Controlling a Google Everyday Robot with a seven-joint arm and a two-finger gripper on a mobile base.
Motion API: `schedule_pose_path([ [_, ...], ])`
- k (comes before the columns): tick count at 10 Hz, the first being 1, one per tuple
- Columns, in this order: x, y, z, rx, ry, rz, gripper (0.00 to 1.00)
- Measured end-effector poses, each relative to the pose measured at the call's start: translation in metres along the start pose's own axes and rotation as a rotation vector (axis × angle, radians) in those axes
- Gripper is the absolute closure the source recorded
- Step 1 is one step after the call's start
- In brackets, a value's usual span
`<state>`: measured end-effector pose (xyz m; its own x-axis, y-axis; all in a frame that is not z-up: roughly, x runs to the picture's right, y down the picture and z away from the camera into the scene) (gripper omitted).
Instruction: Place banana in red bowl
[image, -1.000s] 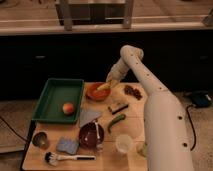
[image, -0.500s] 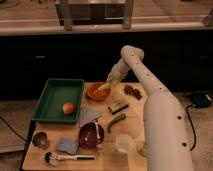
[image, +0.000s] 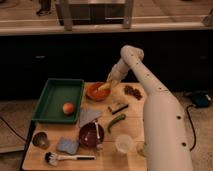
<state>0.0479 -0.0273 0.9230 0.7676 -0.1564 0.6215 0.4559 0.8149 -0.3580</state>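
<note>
On the far part of the wooden table (image: 109, 161), a little right of the green tray (image: 56, 95), stands the red bowl (image: 95, 93), shallow and orange-red. The gripper (image: 111, 83) is low over the right edge of this bowl, at the end of the white arm (image: 150, 100), which reaches in from the near right and bends down towards the left. The banana (image: 104, 87), a short pale-yellow piece, is right at the tip of the gripper and over the right inner part of the red bowl. The gripper is opening to let it go, but I cannot tell if the piece already touches the bowl. Inside the tray, near its right wall, lies a round apple (image: 68, 108). Right of the red bowl there is a small dark heap of something (image: 132, 91). Nearer to the camera lies a curved green pepper (image: 116, 122), and left of it a maroon bowl (image: 90, 137) with a utensil (image: 97, 131) in it. A clear cup (image: 124, 143) stands just right of the maroon bowl, and a brush (image: 65, 158) lies at the near left edge.
</note>
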Motion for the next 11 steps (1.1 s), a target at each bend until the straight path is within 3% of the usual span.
schedule_pose_path([
  [3, -0.0027, -0.0010, 0.0017, -0.005, -0.001, -0.010, 0.22],
  [11, -0.0046, -0.0009, 0.0024, -0.006, -0.012, -0.014, 0.20],
])
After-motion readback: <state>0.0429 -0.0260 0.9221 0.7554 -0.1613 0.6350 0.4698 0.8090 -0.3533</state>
